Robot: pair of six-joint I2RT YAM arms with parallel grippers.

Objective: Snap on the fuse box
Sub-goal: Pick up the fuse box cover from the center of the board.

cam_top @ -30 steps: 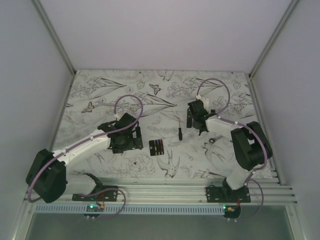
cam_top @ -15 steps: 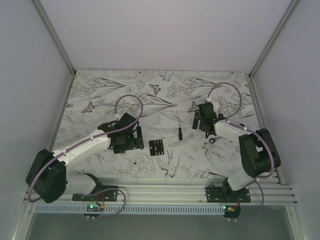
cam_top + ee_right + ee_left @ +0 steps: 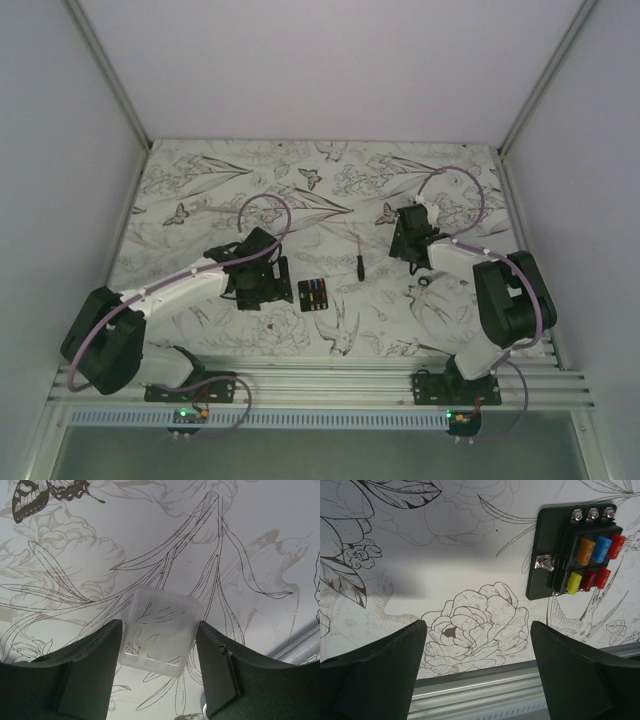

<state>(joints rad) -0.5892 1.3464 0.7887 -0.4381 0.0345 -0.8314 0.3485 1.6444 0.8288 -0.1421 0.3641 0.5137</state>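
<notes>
One pickup seems in hand: the right gripper [image 3: 159, 630] straddles the clear cover [image 3: 162, 622], grip unclear; next it must carry it over the fuse box [image 3: 580, 550] near the spread, empty left gripper [image 3: 477, 630].

From above, the right pincer [image 3: 408, 240] hides the clear plastic cover [image 3: 161, 630]; its wrist view leaves contact between fingers and cover unclear. The fuse box [image 3: 314, 295] shows fuses too small to count overhead.
</notes>
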